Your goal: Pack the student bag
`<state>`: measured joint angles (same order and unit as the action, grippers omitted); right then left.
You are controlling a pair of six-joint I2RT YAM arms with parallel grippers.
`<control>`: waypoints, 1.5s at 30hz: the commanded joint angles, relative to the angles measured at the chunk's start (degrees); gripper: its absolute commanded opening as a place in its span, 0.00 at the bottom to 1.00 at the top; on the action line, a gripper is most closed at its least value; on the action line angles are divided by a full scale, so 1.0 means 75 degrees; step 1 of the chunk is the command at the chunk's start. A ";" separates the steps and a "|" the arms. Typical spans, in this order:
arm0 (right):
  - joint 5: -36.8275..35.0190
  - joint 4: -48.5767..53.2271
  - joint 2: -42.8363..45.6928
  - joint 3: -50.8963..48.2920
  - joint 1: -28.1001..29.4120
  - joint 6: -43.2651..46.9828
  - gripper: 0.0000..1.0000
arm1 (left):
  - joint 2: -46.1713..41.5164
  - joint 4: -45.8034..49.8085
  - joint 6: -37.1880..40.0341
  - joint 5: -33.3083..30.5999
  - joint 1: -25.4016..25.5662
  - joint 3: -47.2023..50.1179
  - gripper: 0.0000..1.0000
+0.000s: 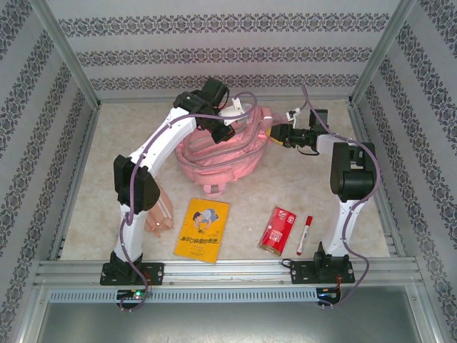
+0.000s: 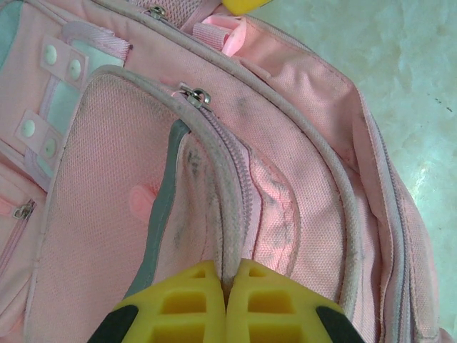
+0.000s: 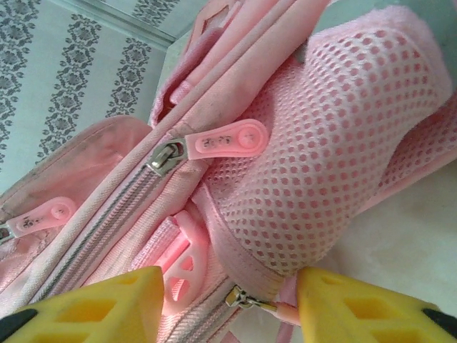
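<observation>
Counter (image 1: 285, 189) of pale marbled stone spreads across my overhead view, and the large soft pink fabric backpack (image 1: 218, 153) lies on it just above centre frame, between the two arms. On my left wrist feed, the yellow left fingers (image 2: 186, 304) sit at the bottom edge, pressed together on the greyish piping of a pocket flap of that backpack. On my right wrist feed, the yellow right fingers (image 3: 107, 307) stand apart in the bottom corners with a zipped seam of the backpack between them, below its pink mesh panel (image 3: 335, 128); I cannot tell whether they touch the fabric. Lower in the overhead frame lie a yellow illustrated booklet (image 1: 202, 230), a red packet (image 1: 277, 230) to its right, and a red-capped white marker (image 1: 304, 236) just beside that.
</observation>
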<state>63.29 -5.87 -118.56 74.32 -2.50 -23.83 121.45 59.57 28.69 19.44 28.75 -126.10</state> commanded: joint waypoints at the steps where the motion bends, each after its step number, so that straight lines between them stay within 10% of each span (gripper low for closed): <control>1: 0.0410 -0.0249 -0.0044 0.0004 -0.0018 0.0009 0.47 | -0.0572 -0.0425 -0.0005 0.0317 -0.0097 -0.0158 0.00; 16: -0.0401 0.0337 -0.0186 0.0089 -0.0100 -0.0160 0.50 | -0.0572 -0.0258 0.0688 0.0938 -0.0306 -0.0096 0.00; 26: -0.0218 -0.4194 0.0394 -0.1969 0.0038 -0.1387 0.54 | -0.0515 0.0327 0.2126 0.1133 -0.0528 -0.0069 0.00; 45: 0.0213 -0.4283 0.0670 -0.2329 0.0642 -0.0179 0.42 | -0.0713 -0.0510 0.3418 0.1913 -0.1106 -0.0130 0.00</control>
<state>61.69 -34.92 -115.02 57.63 1.39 -28.08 120.46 61.52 52.23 28.38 21.89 -125.14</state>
